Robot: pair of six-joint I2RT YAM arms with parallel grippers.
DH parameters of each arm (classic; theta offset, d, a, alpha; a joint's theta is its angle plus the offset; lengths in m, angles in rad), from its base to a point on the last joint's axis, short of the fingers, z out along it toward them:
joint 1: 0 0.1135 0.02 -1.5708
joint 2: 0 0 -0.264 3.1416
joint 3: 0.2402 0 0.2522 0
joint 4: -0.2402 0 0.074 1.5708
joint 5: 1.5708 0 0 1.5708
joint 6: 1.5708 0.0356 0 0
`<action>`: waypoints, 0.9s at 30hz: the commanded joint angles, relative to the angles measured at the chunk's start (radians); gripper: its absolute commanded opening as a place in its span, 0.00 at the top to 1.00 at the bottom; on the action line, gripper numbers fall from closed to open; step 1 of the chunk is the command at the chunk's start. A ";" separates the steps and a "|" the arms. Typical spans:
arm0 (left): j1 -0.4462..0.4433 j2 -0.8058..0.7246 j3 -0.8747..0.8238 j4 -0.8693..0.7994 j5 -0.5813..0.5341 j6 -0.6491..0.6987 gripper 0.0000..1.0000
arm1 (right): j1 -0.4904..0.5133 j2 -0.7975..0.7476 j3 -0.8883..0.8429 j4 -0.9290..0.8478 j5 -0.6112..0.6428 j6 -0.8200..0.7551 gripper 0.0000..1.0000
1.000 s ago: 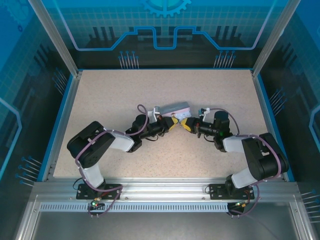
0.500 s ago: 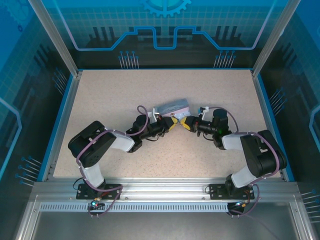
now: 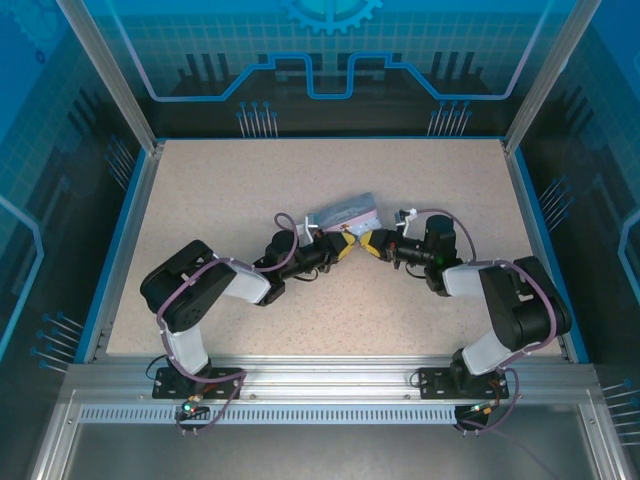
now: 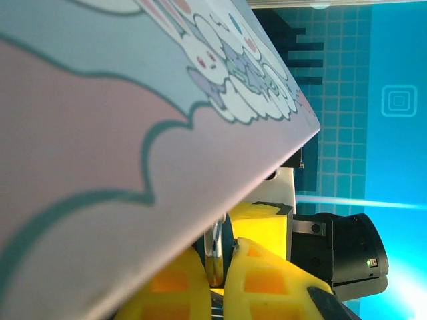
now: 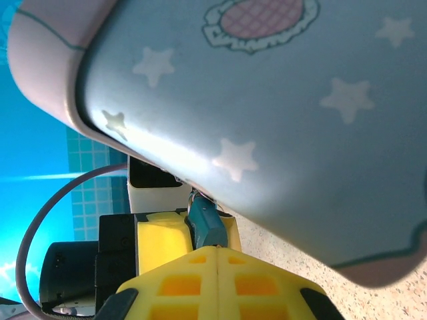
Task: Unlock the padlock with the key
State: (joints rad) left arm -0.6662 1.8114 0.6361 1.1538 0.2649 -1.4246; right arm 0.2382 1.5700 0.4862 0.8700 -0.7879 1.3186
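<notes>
1. Grippers seen from above: left gripper (image 3: pixel 346 246) and right gripper (image 3: pixel 368 243) tip to tip at the middle of the table (image 3: pixel 250 180), yellow fingers nearly touching, tin (image 3: pixel 345 212) just on their far side. Load between the tips too small to make out from up here.
2. Left wrist: left fingers (image 4: pixel 267 290) clamped on a thin dark-and-silver piece, taken for the padlock (image 4: pixel 215 250), edge-on and poking toward the right gripper's yellow finger just beyond. Tin looming close above the tips.
3. Right wrist: right fingers (image 5: pixel 180 287) pressed flush, no gap along the seam; key too thin to make out, judged to be nipped between them. Just past the tips, a small bluish block between the left gripper's fingers, probably the same padlock.
4. Step in hand, by judgement: mating key to keyhole. Line the key up with the keyway before pushing; creep forward straight, no sideways shove; hold both grips firm against twisting; turn only once fully seated. Steer clear of the tin, close enough to knock the tips off line.
</notes>
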 commanded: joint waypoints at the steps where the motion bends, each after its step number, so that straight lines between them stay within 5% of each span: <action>1: -0.051 -0.010 0.016 0.167 0.098 -0.053 1.00 | 0.008 0.016 0.042 -0.013 -0.008 -0.068 1.00; 11: -0.051 -0.030 0.017 0.155 0.100 -0.058 1.00 | -0.021 0.002 0.092 -0.227 -0.026 -0.297 1.00; 19: -0.051 -0.025 0.025 0.144 0.114 -0.055 1.00 | -0.022 0.072 0.071 -0.034 -0.037 -0.125 1.00; 27: -0.051 -0.037 0.010 0.145 0.117 -0.054 1.00 | -0.058 0.064 0.117 -0.128 -0.056 -0.197 1.00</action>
State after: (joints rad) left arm -0.6708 1.8118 0.6361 1.1572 0.2481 -1.4658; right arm 0.1986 1.6196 0.5694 0.7841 -0.8757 1.1603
